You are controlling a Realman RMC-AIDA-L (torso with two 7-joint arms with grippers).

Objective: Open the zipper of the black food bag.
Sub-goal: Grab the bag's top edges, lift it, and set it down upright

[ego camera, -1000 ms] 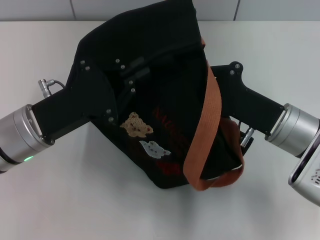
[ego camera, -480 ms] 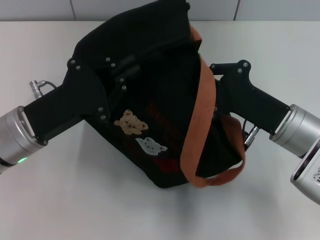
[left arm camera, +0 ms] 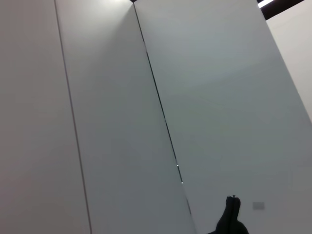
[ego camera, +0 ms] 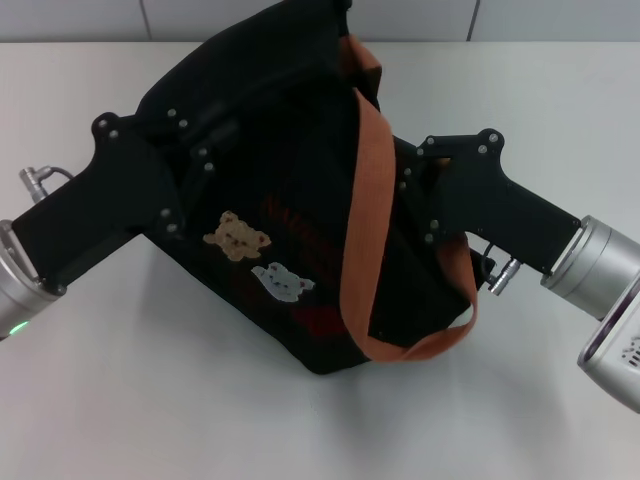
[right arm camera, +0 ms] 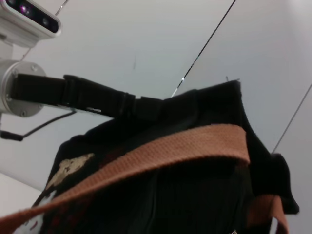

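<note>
- The table point(ego camera: 560, 120), white, fills the head view; a grey wall strip runs along the top edge.
- The black food bag point(ego camera: 300, 190) sits tilted in the centre of the head view, its top end toward the upper middle of the frame, its bottom corner toward the lower middle.
- The left gripper point(ego camera: 205, 150) meets the bag's upper-left side at centre left; its pincer is nearly shut on the bag.
- The right gripper point(ego camera: 400, 185) presses into the bag's right side at centre right; its pincer is shut.
- An orange-brown handle point(ego camera: 365, 210) drapes down the bag's face and loops at lower right.
- The bear patch point(ego camera: 235, 235) and pale patch point(ego camera: 283, 282) lie left of centre.
- The zipper cannot be made out.
</note>
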